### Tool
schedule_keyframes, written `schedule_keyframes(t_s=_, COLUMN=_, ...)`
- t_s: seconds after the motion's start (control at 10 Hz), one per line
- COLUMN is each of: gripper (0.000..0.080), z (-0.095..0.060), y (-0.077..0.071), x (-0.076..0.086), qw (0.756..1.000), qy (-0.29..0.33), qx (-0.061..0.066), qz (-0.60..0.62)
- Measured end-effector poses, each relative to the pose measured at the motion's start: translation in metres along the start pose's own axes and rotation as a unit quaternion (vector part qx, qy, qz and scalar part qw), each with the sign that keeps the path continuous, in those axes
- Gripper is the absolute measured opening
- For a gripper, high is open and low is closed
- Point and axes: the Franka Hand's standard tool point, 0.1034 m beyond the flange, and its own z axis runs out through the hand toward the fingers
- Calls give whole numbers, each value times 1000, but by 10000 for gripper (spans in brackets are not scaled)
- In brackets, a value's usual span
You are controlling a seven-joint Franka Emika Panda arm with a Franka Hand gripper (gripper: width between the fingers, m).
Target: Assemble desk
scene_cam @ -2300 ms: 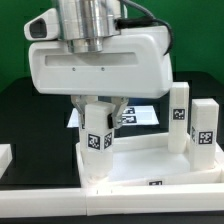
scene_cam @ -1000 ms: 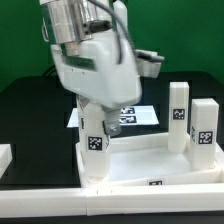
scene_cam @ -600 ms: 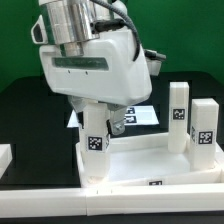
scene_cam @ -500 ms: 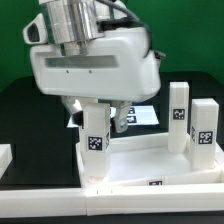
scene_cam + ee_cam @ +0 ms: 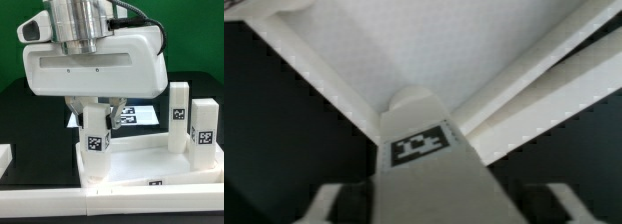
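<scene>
Border bar (image 5: pixel 40 187): a plain white bar along the front edge of the exterior view, at about 6 o'clock, touching the near side of the desk top.
Desk top (image 5: pixel 150 168): white, flat, with a raised rim; lies on the black table (image 5: pixel 25 110) just behind the bar, from the centre toward 4 o'clock. In the wrist view its rim runs as pale bands (image 5: pixel 331 90) across the dark table.
Near leg (image 5: pixel 95 135): square-section, tagged, upright in the desk top's corner at the exterior view's left, directly under the arm. The wrist view looks down its length, tag facing the camera (image 5: pixel 423 150).
Gripper (image 5: pixel 98 112): hangs over that leg, one finger (image 5: pixel 118 112) visible on each side of the leg's upper part; the wrist view shows a pale finger pad (image 5: pixel 327 203) on either side of the leg. Whether the fingers press the leg or stand just off it, I cannot tell.
Right-hand legs: two more tagged legs upright at about 3 o'clock, one nearer (image 5: pixel 205 128), one behind (image 5: pixel 179 112).
Marker board (image 5: pixel 140 117): flat, tagged, behind the arm near centre.
Arm housing (image 5: pixel 95 65): bulky white body filling 12 o'clock.
</scene>
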Motion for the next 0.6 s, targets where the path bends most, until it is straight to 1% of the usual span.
schedule_keyframes(t_s=0.1, gripper=288, z=0, y=2, x=1, qw=999, qy=0, qx=-1, qz=52)
schedule_keyframes(t_s=0.2, gripper=288, z=1, y=2, x=2, qw=990, qy=0, qx=-1, qz=139)
schedule_keyframes(t_s=0.3, gripper=288, z=1, y=1, x=2, qw=976, qy=1, qx=-1, qz=218)
schedule_keyframes(t_s=0.4, gripper=288, z=2, y=-1, x=2, qw=948, qy=0, qx=6, qz=318)
schedule_keyframes(t_s=0.5, gripper=288, z=2, y=-1, x=3, qw=907, qy=-2, qx=18, qz=421)
schedule_keyframes(t_s=0.6, gripper=288, z=2, y=1, x=3, qw=875, qy=-8, qx=33, qz=483)
